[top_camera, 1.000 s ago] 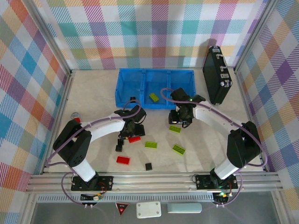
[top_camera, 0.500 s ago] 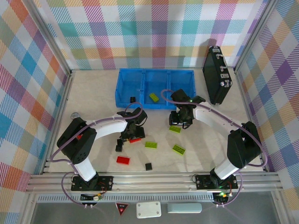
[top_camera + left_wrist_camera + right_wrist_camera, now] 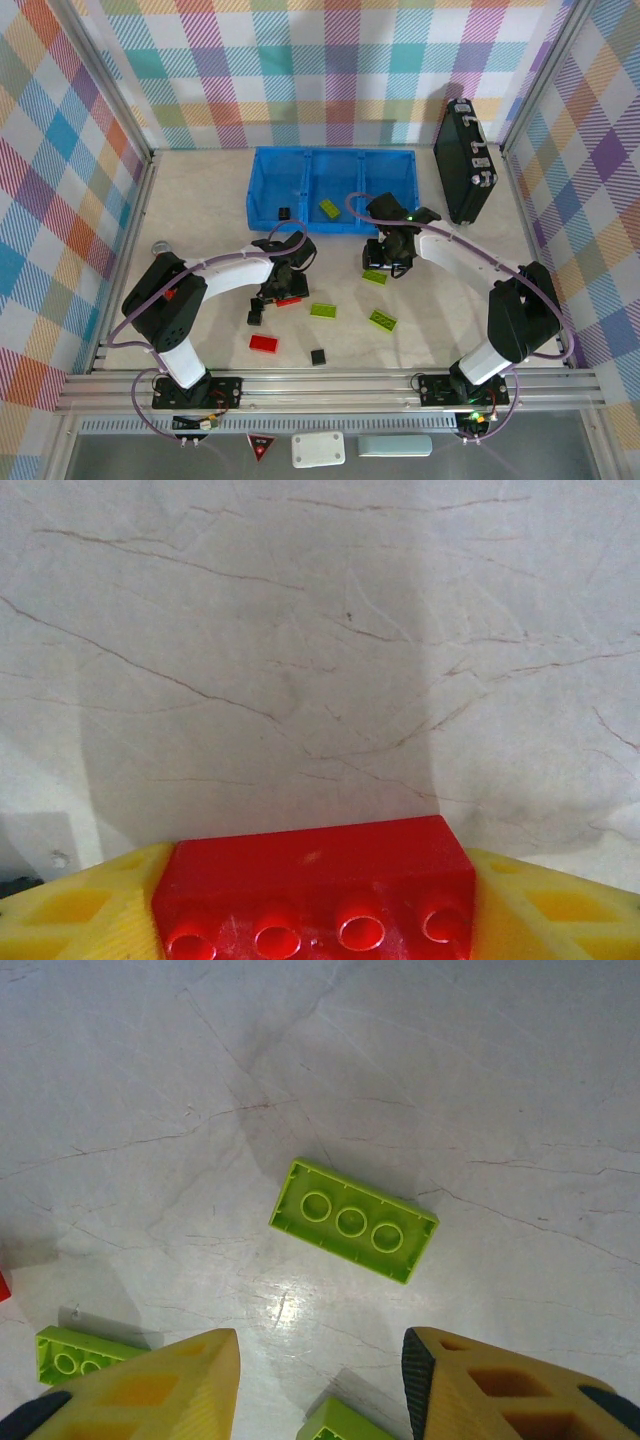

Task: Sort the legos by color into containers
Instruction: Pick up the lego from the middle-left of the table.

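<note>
Where the two arms bend inward over the pale veined surface (image 3: 200, 200), a long blue tray (image 3: 268, 190) lies along the far side, w/ a black case (image 3: 465, 160) just to its right.

Tray: 3 compartments. The left one holds a small black brick (image 3: 284, 212), the middle one a lime brick (image 3: 329, 208); the right one is partly covered by the right arm.

Left hand (image 3: 283, 288): low, near the tray's front wall. Its yellow fingers (image 3: 80, 910) are clamped on both ends of a red brick (image 3: 315, 890), round studs facing the wrist camera. Cannot tell whether this brick is off the surface.

Right hand (image 3: 320, 1345): fingers apart, gripping nothing. A three-hole lime brick (image 3: 353, 1220) lies flat on the surface just ahead of the tips, untouched; a lime corner (image 3: 335, 1428) shows low in the gap; another lime piece (image 3: 75, 1360) lies off to the side.

Loose on the surface toward the arm bases: one flat lime brick (image 3: 322, 310), a second flat lime brick (image 3: 382, 319), a loose red brick (image 3: 264, 343), a black square (image 3: 318, 356) and a black bit (image 3: 254, 317).
</note>
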You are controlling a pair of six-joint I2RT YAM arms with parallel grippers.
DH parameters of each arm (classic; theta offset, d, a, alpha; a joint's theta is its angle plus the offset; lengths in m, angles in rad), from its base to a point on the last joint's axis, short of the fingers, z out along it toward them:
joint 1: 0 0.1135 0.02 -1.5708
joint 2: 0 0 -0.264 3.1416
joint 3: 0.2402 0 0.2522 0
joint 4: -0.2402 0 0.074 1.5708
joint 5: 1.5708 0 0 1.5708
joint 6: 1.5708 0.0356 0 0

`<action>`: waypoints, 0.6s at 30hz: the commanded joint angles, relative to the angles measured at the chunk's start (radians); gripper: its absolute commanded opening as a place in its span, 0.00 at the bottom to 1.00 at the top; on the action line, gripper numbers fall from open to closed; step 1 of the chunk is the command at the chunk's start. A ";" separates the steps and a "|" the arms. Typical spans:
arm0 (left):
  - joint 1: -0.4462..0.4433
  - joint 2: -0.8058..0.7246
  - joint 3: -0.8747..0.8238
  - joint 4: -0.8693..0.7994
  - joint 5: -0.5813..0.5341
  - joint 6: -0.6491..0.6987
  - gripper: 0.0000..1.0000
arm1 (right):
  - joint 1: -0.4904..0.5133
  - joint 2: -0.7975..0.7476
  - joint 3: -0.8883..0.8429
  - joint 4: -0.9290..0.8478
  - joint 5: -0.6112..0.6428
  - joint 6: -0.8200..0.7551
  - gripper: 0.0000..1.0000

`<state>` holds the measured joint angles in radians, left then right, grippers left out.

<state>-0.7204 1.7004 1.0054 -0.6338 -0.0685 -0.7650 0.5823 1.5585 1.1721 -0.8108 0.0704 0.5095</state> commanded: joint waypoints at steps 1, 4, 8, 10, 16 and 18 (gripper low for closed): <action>-0.014 -0.029 0.045 -0.033 0.000 0.023 0.65 | 0.004 -0.041 -0.018 -0.002 0.015 0.012 0.48; -0.016 -0.045 0.068 -0.046 -0.011 0.041 0.64 | 0.004 -0.056 -0.033 -0.004 0.022 0.016 0.48; -0.015 -0.058 0.112 -0.071 -0.028 0.067 0.64 | 0.001 -0.078 -0.060 -0.009 0.035 0.020 0.48; -0.015 -0.062 0.136 -0.075 -0.033 0.081 0.64 | -0.002 -0.089 -0.073 -0.016 0.045 0.023 0.48; -0.015 -0.041 0.232 -0.073 -0.025 0.131 0.63 | -0.020 -0.137 -0.120 -0.039 0.067 0.036 0.48; -0.015 -0.021 0.277 -0.082 -0.021 0.154 0.63 | -0.028 -0.155 -0.139 -0.049 0.072 0.043 0.48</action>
<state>-0.7265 1.6676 1.2182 -0.6827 -0.0845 -0.6621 0.5667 1.4418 1.0557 -0.8181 0.1204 0.5251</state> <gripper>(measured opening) 0.636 0.485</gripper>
